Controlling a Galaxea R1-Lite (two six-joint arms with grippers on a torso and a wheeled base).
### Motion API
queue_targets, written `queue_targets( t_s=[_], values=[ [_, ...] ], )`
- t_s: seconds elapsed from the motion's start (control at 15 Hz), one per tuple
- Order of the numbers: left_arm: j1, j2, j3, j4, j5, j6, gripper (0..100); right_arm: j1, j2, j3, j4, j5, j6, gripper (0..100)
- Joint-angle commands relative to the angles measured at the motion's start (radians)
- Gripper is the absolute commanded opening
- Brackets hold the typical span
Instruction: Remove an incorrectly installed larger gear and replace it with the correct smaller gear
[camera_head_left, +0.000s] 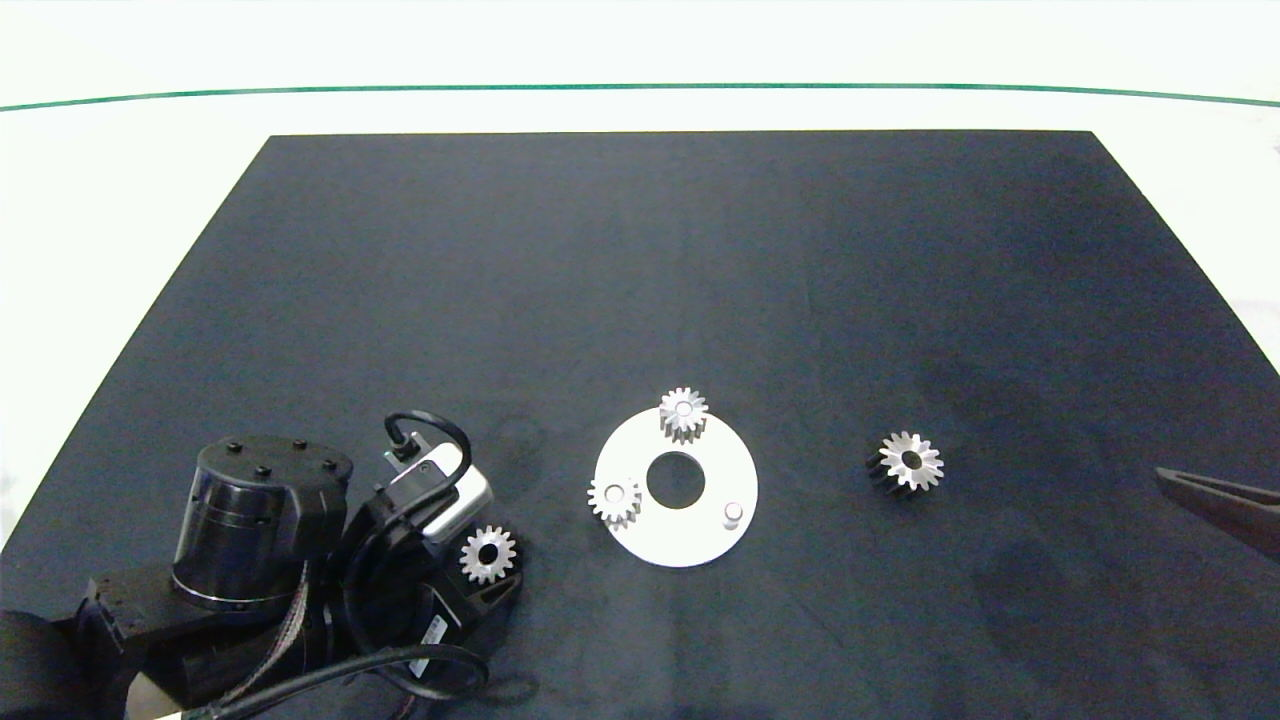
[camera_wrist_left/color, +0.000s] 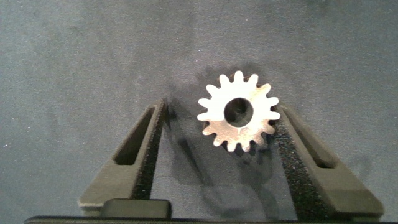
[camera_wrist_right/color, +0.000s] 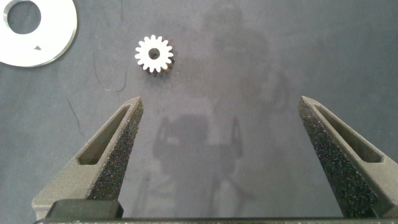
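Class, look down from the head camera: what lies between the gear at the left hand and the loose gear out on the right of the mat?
In the head view, the white disc lies between the smaller gear and the larger gear, carrying two mounted gears and a bare peg.

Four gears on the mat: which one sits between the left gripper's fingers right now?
The smaller gear, loose on the mat left of the white disc, between the open left gripper. Two others sit on disc pegs; the larger gear lies right.

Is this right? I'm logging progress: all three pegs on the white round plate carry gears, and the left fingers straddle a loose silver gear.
Not quite: the white round plate carries only two silver gears; its third peg is bare, as the head view shows. The left gripper does straddle the loose silver gear.
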Motion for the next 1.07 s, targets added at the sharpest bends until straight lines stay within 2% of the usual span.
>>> queue_targets(
  t_s=[0.07,1.07],
  values=[
    [0.000,0.002,0.003,-0.003,0.001,0.002,59,0.000,0.001,0.001,0.002,0.000,-0.001,100],
    [-0.012,0.003,0.012,-0.002,0.005,0.000,29,0.000,-0.007,0.005,0.002,-0.001,-0.001,100]
  ],
)
